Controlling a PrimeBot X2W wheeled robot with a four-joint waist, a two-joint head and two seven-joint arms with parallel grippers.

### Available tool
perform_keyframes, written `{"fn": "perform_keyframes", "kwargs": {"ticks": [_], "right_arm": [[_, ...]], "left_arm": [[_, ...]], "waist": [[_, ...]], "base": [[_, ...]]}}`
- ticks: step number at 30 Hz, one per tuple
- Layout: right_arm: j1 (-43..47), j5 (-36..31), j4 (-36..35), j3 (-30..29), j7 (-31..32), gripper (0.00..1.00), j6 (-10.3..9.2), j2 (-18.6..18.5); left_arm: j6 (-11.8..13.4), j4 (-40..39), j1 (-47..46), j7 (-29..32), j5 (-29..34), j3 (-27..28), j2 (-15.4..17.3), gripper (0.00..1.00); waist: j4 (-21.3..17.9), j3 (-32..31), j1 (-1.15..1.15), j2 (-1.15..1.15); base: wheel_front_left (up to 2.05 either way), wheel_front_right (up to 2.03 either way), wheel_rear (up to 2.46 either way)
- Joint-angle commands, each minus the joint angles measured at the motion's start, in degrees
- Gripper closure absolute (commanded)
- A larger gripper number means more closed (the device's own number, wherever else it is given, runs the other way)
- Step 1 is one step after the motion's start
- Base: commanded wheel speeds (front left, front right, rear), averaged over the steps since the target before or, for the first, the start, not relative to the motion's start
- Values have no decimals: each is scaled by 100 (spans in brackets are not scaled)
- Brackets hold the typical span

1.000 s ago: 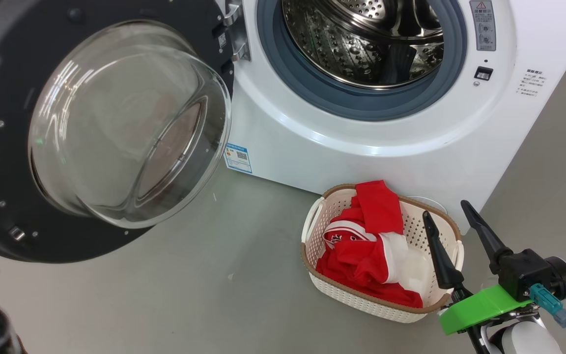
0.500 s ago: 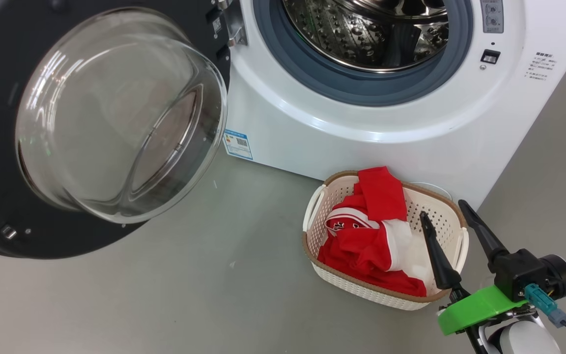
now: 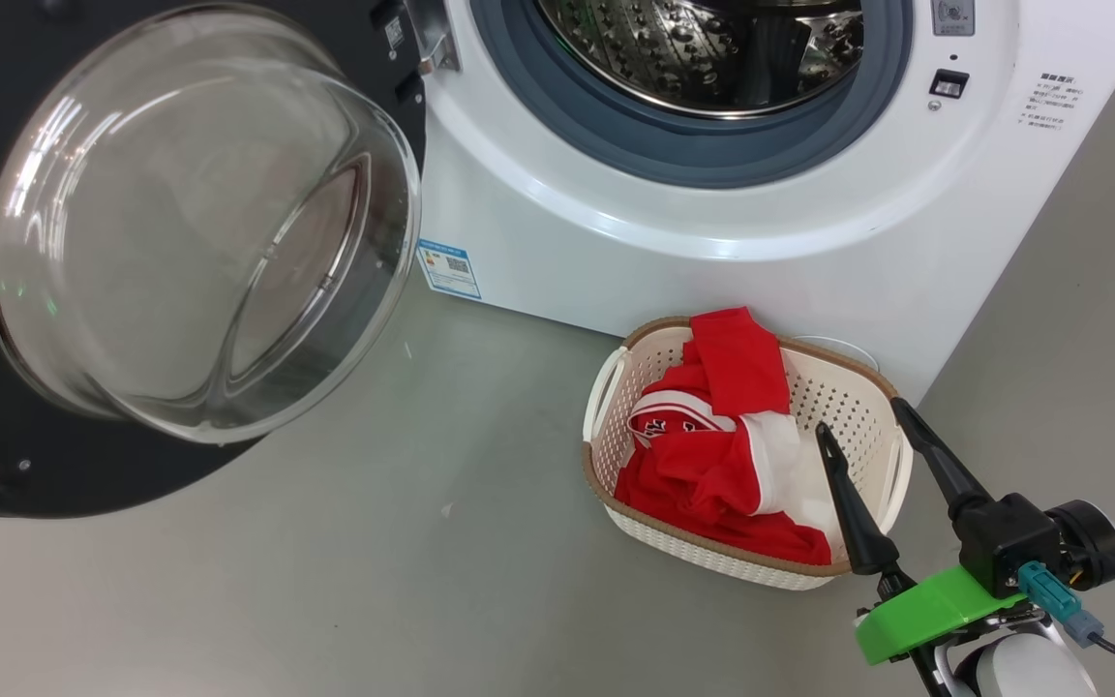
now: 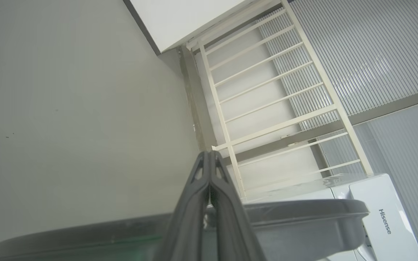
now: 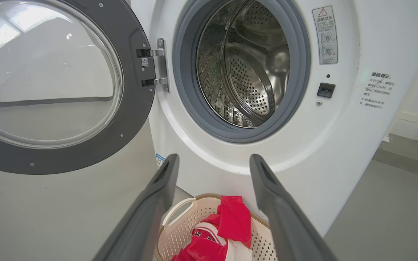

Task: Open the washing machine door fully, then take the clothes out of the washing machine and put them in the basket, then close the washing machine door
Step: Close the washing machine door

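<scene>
Head view: door (image 3: 190,232) hangs wide open at left, its glass bowl bulging toward us, black rim low over the grey floor (image 3: 422,581). We see the washer (image 3: 674,261) across the top, with the drum (image 3: 703,48) showing bare steel through the grey gasket and a blue label (image 3: 448,269) low on its front. The basket (image 3: 703,559) sits on the floor just before the washer's lower right corner. The clothes (image 3: 712,465), red with white bands, lie heaped inside it, one red fold draped over the far rim. At lower right we note the right gripper (image 3: 858,416), fingers spread apart and gripping nothing, tips over the basket's right end. Left wrist view: the left gripper (image 4: 209,156) has its two fingers pressed together tip to tip, pointing toward a cream railing (image 4: 267,108) and grey floor. A grey curved edge (image 4: 303,217) crosses the bottom behind the fingers. We cannot tell whether they touch it. A white washer top marked Hisense lies at lower right. Right wrist view: the right gripper (image 5: 213,157) fingers stand well apart, framing the washer front below the opening. We see the door (image 5: 49,72) swung left on its hinge (image 5: 160,61), and the drum (image 5: 245,65) shows perforated steel. The basket (image 5: 180,214) lies low between the fingers, against the washer's foot, with the clothes (image 5: 230,221) inside.
</scene>
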Motion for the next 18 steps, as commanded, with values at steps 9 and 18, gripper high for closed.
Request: {"fn": "perform_keyframes", "kwargs": {"ticks": [9,18], "right_arm": [[-244,-52,-145,221,14,0,36,-9],[-199,85,-70,352,-7,0,36,-9]], "left_arm": [[-395,201,-103,1004,-171,-219,421,100],[-741,21,327,1611,-375,-305,164,100]], "waist": [[14,63,0,0],[10,-90,0,0]], "base": [[0,0,0],[0,0,0]]}}
